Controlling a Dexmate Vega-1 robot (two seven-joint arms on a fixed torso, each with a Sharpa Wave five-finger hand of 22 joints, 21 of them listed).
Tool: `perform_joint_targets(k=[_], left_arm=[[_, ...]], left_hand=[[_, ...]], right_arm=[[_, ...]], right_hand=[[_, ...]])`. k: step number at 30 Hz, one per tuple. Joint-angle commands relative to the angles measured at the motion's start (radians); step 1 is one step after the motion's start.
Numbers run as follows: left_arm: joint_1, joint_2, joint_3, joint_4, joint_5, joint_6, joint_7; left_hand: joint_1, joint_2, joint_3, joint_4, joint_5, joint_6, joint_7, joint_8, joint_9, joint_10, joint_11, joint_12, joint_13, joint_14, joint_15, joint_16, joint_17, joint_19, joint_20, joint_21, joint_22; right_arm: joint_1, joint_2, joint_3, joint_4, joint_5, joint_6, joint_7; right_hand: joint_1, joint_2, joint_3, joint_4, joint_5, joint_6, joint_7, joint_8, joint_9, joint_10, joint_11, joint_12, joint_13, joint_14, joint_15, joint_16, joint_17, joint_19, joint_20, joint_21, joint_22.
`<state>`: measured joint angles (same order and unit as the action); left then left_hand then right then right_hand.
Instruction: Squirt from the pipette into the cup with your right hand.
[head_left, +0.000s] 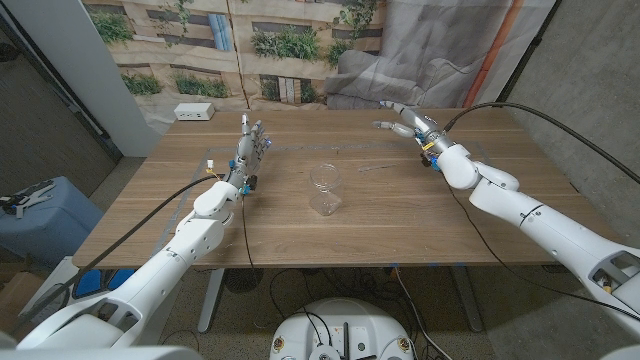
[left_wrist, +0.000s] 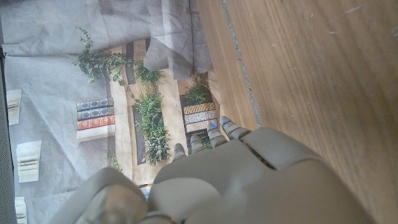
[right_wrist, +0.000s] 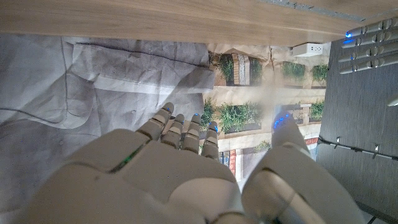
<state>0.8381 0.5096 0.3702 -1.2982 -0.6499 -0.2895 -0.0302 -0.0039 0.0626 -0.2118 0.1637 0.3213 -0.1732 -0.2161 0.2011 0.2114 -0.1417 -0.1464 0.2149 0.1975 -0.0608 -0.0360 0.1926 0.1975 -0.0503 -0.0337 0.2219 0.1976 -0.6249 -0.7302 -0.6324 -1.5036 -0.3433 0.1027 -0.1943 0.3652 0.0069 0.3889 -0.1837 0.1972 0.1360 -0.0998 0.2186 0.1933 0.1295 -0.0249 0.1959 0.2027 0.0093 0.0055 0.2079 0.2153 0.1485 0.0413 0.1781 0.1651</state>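
A clear plastic cup (head_left: 325, 190) stands upright near the middle of the wooden table (head_left: 400, 215). A thin, faint clear pipette (head_left: 377, 167) lies on the wood to the cup's right, between the cup and my right arm. My right hand (head_left: 408, 124) hovers at the table's far right part, beyond the pipette, fingers spread and holding nothing; the right wrist view shows the right hand (right_wrist: 174, 168) with its fingers extended. My left hand (head_left: 252, 150) stands left of the cup, fingers pointing away and apart, empty. In the left wrist view, the left hand (left_wrist: 236, 174) is over bare wood.
A white box (head_left: 193, 112) sits at the table's back left corner. A grey cloth and a printed backdrop hang behind the table. A blue container (head_left: 40, 215) stands on the floor to the left. Cables trail from both arms across the table.
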Motion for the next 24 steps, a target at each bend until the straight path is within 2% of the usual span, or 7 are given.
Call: perform_joint_targets(k=[1,9,13,24], left_arm=[[0.001,0.0,0.0,-0.001,0.0,0.0,0.0],[0.0,0.0,0.0,-0.001,0.0,0.0,0.0],[0.0,0.0,0.0,-0.001,0.0,0.0,0.0],[0.001,0.0,0.0,-0.001,0.0,0.0,0.0]], left_hand=[[0.001,0.043,-0.008,0.001,0.005,-0.007,-0.006,0.006,0.002,-0.006,-0.003,0.004,0.005,-0.009,-0.114,0.006,0.001,-0.007,-0.091,0.005,0.002],[0.001,0.043,-0.008,0.001,0.005,-0.007,-0.006,0.006,0.002,-0.006,-0.003,0.004,0.005,-0.009,-0.114,0.006,0.001,-0.007,-0.09,0.005,0.002],[0.001,0.043,-0.008,0.001,0.005,-0.007,-0.006,0.006,0.002,-0.004,-0.003,0.005,0.005,-0.009,-0.114,0.006,0.001,-0.006,-0.09,0.006,0.002],[0.001,0.043,-0.007,0.001,0.005,-0.007,-0.006,0.006,0.002,-0.007,-0.003,0.004,0.005,-0.01,-0.114,0.006,0.001,-0.007,-0.09,0.005,0.002]], right_arm=[[0.043,-0.021,-0.051,-0.083,-0.116,-0.146,0.124],[0.069,-0.028,-0.084,-0.121,-0.173,-0.213,0.198],[0.082,-0.028,-0.104,-0.132,-0.21,-0.239,0.23],[0.12,-0.02,-0.157,-0.137,-0.283,-0.274,0.326]], right_hand=[[0.027,-0.002,0.01,0.0,0.012,0.014,0.005,0.007,0.004,-0.023,0.004,-0.005,0.006,-0.012,0.019,-0.004,0.002,-0.001,0.01,0.008,0.006],[0.053,-0.014,0.016,0.001,0.019,0.049,0.005,0.023,0.008,-0.039,0.001,-0.004,0.009,-0.034,0.031,-0.007,0.003,-0.01,0.025,0.008,0.006],[0.072,-0.027,0.018,0.001,0.021,0.085,-0.002,0.039,0.011,-0.056,0.0,-0.005,0.011,-0.042,0.034,-0.006,0.004,-0.02,0.03,0.006,0.006],[0.098,-0.039,0.023,0.0,0.024,0.102,-0.014,0.048,0.015,-0.075,-0.002,-0.006,0.013,-0.053,0.032,-0.006,0.004,-0.027,0.034,0.007,0.006]])
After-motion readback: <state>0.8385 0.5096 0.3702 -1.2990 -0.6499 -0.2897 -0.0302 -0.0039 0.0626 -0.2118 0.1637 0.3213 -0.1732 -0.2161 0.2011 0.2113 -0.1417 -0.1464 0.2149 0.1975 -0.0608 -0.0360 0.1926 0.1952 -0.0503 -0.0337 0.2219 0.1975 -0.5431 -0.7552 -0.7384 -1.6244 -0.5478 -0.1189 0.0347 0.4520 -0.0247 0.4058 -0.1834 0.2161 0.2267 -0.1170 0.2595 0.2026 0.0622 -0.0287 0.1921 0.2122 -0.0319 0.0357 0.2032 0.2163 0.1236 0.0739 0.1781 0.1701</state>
